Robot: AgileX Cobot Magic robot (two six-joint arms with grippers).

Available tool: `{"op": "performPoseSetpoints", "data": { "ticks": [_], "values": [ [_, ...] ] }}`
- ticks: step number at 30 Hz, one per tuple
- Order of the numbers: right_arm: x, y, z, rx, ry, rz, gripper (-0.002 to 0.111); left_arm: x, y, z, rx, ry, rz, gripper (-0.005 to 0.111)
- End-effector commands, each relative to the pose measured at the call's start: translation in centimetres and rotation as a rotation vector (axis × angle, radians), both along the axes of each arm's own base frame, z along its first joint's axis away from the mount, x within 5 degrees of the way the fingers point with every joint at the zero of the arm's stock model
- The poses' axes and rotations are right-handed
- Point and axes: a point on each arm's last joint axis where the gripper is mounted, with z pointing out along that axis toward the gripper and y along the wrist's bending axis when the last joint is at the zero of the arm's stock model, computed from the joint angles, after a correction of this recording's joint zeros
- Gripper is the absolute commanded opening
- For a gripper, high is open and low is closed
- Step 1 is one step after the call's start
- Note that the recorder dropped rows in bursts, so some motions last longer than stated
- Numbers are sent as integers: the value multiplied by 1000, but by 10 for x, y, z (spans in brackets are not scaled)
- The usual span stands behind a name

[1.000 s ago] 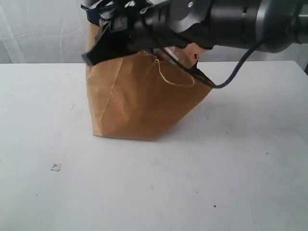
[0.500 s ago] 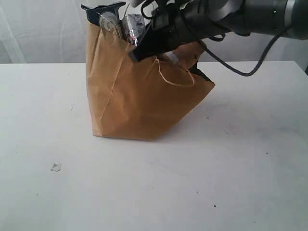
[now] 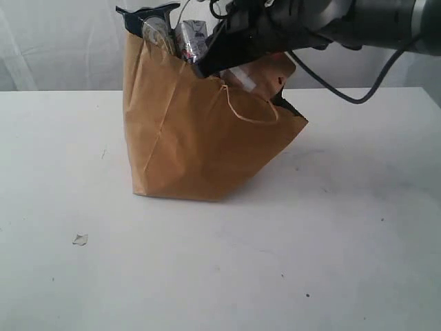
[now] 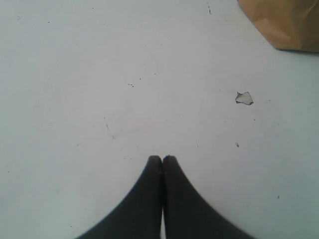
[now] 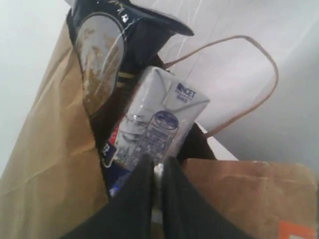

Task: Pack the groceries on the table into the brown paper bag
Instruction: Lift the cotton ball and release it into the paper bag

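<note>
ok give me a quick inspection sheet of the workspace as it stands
surface: large white tabletop, faintly scuffed, no groceries seen lying on it
job's things: tall brown paper bag upright; dark long pasta packet, small white carton and brown pouch with a white square poke from its top; jars not seen
clutter: small pale scrap on the tabletop
grippers: left gripper shut, empty, over bare tabletop; right gripper shut at the bag's mouth, by the carton
cables: black cable loops under the right arm
surroundings: white curtain behind
</note>
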Motion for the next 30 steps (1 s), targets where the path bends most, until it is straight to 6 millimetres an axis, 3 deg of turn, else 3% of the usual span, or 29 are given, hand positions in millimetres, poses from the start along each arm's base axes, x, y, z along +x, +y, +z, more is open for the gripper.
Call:
{"op": "performPoseSetpoints", "data": {
  "ticks": [1,5,7,25,27,30],
  "values": [
    [-2,-1,-6,-9,61,13,11,-1,-1,-4,-6,16,-6,0],
    [-2,-1,-9,-21,77,21,29,-1,-1,-4,-6,16,-6,0],
    [-1,-1,-9,-19,74,19,31,-1,-1,-4,-6,16,-6,0],
    [6,-4,3,0,-68,-38,30,-1,-1,-4,-6,16,-6,0],
    [4,-4,4,-5,-54,-28,28,-1,-1,-4,-6,16,-6,0],
    [-2,-8,12,-20,-50,-9,15,-1,-1,-4,-6,16,-6,0]
  ]
}}
